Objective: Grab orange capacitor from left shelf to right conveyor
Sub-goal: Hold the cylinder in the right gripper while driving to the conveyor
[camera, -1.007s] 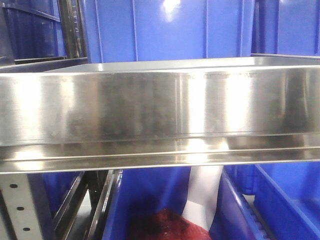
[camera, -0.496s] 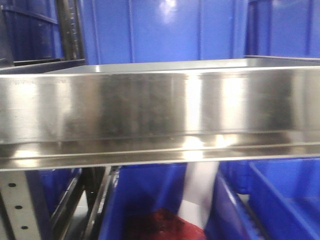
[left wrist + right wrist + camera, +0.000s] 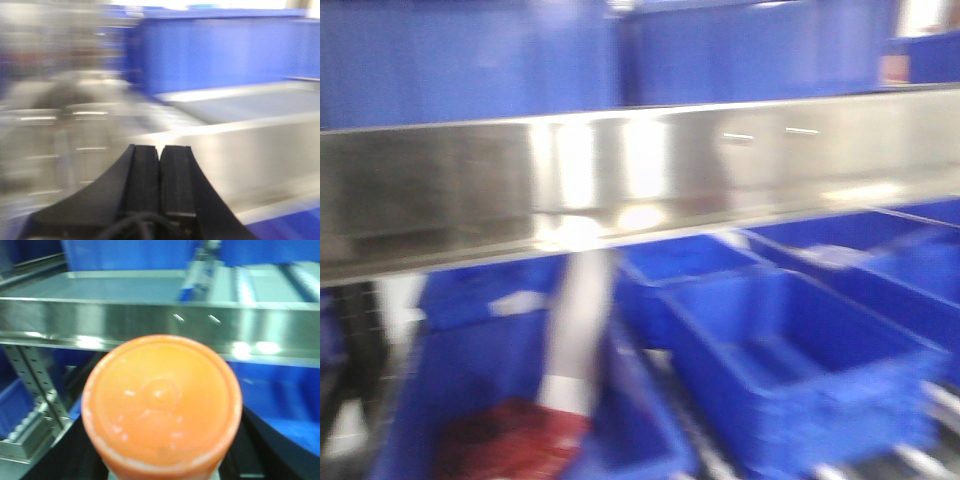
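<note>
One orange capacitor (image 3: 161, 405), one steel shelf (image 3: 640, 180), at least three blue bins (image 3: 790, 360)

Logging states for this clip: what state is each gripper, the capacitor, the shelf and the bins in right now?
right gripper: shut on the orange capacitor.
orange capacitor: held, flat top facing the right wrist camera.
left gripper: shut, empty.
left shelf: no capacitor seen on it.
blue bin: open-topped, blurred.

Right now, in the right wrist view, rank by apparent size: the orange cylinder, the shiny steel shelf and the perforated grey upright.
1. The shiny stainless-steel shelf, spanning the frame.
2. The orange cylindrical capacitor, a close second; nearness to the camera inflates it.
3. The perforated grey metal upright, smallest.
</note>
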You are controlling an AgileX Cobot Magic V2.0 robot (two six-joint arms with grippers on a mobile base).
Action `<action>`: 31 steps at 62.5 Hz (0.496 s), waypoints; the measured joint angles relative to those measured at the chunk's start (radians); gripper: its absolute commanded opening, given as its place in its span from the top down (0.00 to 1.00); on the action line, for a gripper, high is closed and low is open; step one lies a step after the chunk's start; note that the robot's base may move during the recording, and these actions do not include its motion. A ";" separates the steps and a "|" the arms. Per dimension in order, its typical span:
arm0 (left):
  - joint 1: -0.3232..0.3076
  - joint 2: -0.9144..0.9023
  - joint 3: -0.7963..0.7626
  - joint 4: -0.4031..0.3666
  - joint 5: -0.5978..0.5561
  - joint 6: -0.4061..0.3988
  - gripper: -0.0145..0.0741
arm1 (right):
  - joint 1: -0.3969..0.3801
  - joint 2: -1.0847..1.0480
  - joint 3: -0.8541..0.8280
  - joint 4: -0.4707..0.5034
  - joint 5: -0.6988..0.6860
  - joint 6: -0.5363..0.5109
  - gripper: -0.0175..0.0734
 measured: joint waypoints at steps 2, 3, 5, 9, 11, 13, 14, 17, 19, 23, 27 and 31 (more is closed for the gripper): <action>0.000 0.000 0.000 0.000 0.000 0.000 0.95 | 0.000 0.000 0.000 0.000 0.000 0.000 0.74; 0.000 0.000 0.000 0.000 0.000 0.000 0.95 | 0.000 0.000 0.000 0.000 0.000 0.000 0.74; 0.000 0.000 0.000 0.000 0.000 0.000 0.95 | 0.000 0.000 0.000 0.000 0.000 0.000 0.74; 0.000 0.000 0.000 0.000 0.000 0.000 0.95 | 0.000 0.000 0.000 0.000 0.000 0.000 0.74; 0.000 0.000 0.000 0.000 0.000 0.000 0.95 | 0.000 0.000 0.000 0.000 0.000 0.000 0.74; 0.000 0.000 0.000 0.000 0.000 0.000 0.95 | 0.000 0.000 0.000 0.000 0.000 0.000 0.74; 0.000 0.000 0.000 0.000 0.000 0.000 0.95 | 0.000 0.000 0.000 0.000 0.000 0.000 0.74; 0.000 0.000 0.000 0.000 0.000 0.000 0.95 | 0.000 0.000 0.000 0.000 0.000 0.000 0.74; 0.000 0.000 0.000 0.000 0.000 0.000 0.95 | 0.000 0.000 0.000 0.000 0.000 0.000 0.74; 0.000 0.000 0.000 0.000 0.000 0.000 0.95 | 0.000 0.000 0.000 0.000 0.000 0.000 0.74; 0.000 0.000 0.000 0.000 0.000 0.000 0.95 | 0.000 0.000 0.000 0.000 0.000 0.000 0.74; 0.000 0.000 0.000 0.000 0.000 0.000 0.95 | 0.000 0.000 0.000 0.000 0.000 0.000 0.74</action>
